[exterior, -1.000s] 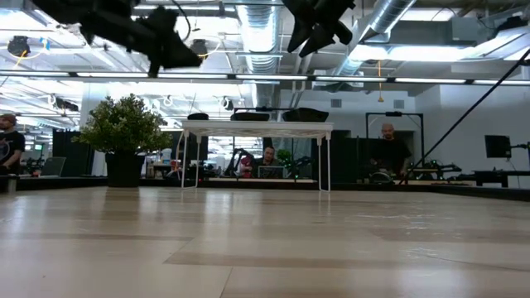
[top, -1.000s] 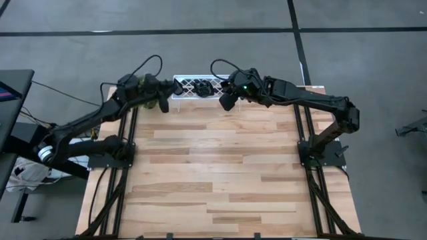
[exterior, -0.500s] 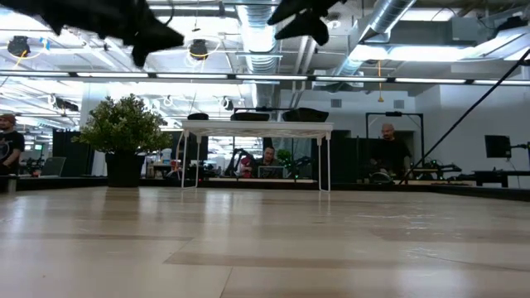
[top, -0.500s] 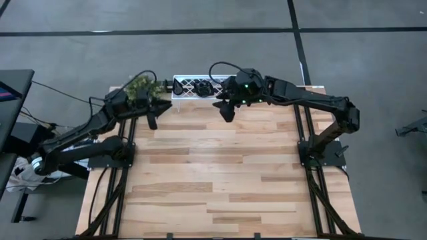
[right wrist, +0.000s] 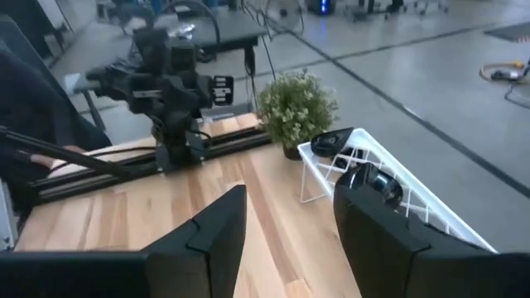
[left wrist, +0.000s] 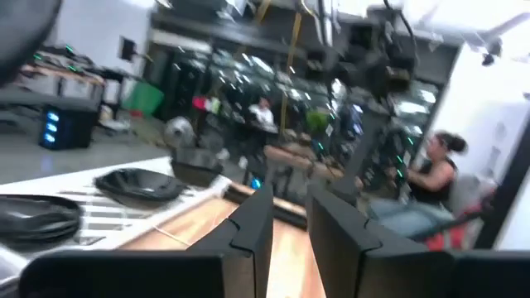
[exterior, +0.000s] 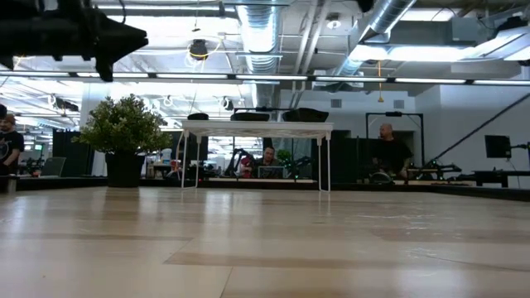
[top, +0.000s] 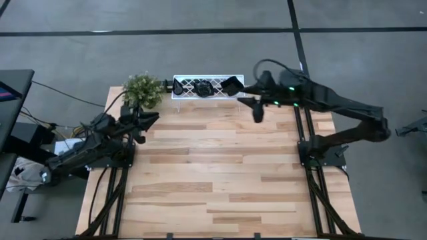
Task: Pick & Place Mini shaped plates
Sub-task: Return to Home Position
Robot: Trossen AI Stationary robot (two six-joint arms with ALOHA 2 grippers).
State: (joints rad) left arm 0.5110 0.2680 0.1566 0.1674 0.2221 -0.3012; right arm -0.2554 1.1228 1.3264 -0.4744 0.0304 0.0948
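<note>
The mini shaped plates (top: 205,87) are glossy black dishes lying in the white lattice tray (top: 192,94) at the table's far edge; three show from above, and in the low view they sit on top of the raised tray (exterior: 305,114). My left gripper (top: 148,120) hovers near the table's left edge, nearer than the plant, with a narrow gap between its fingers (left wrist: 290,228) and nothing in it. My right gripper (top: 257,111) hangs in the air just right of and nearer than the tray's right end, open (right wrist: 290,232) and holding nothing.
A small green potted plant (top: 143,90) stands at the tray's left end. The tray stands on thin white legs (exterior: 321,161). Bare wooden tabletop (top: 220,167) lies nearer than the tray. People sit and stand in the room beyond the table (exterior: 391,149).
Both grippers have left the tray. The left arm has drawn back toward the table's left and near edge and come away from the plant. The right gripper has swung toward the table's right edge, past the tray's right end. The dishes have stayed in the tray.
</note>
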